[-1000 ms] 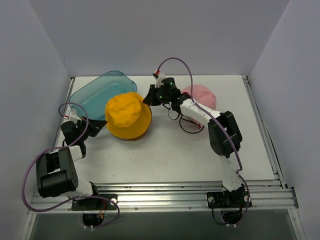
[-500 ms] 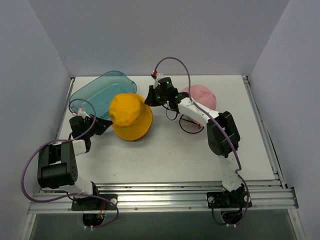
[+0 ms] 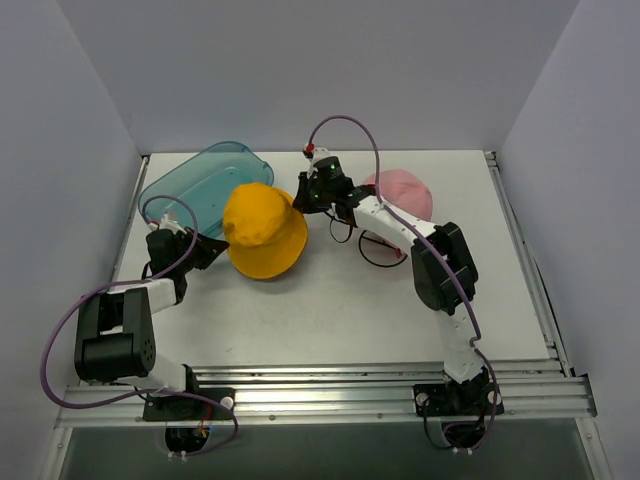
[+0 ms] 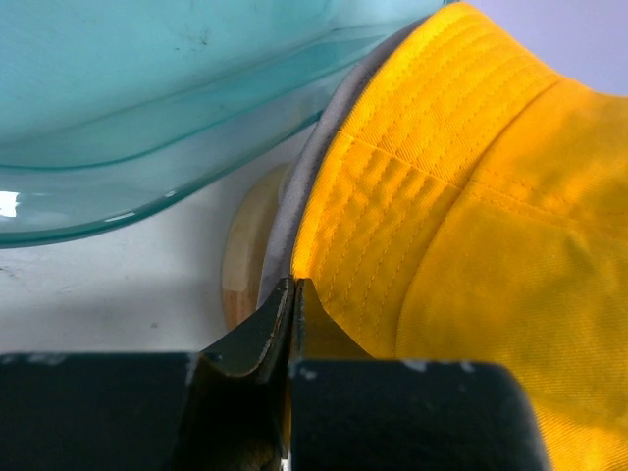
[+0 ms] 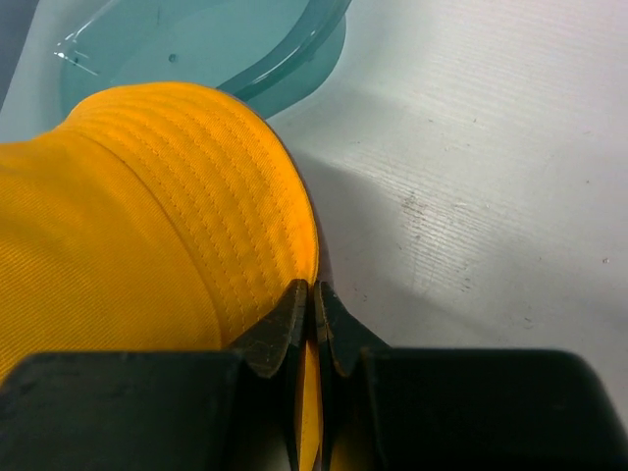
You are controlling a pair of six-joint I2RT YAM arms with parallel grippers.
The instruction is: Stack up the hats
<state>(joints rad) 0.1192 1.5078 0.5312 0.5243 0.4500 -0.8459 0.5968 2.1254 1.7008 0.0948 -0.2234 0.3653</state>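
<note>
The yellow-orange bucket hat [image 3: 264,230] sits left of centre on the table, over the wooden hat stand [image 4: 247,257], with a strip of grey fabric [image 4: 302,186] under its brim. My left gripper [image 3: 207,248] is shut on the hat's left brim [image 4: 339,245]. My right gripper [image 3: 297,196] is shut on its far right brim [image 5: 285,235]. The light pink cap [image 3: 402,192] lies at the back right behind the right arm. The magenta cap is out of view.
A translucent teal-blue tub [image 3: 195,183] stands at the back left, right behind the hat; it also shows in the left wrist view [image 4: 147,108] and the right wrist view [image 5: 211,39]. A black cable loop [image 3: 380,250] lies by the right arm.
The bucket hat has moved a little right, held by both grippers. The left gripper has moved right with it.
</note>
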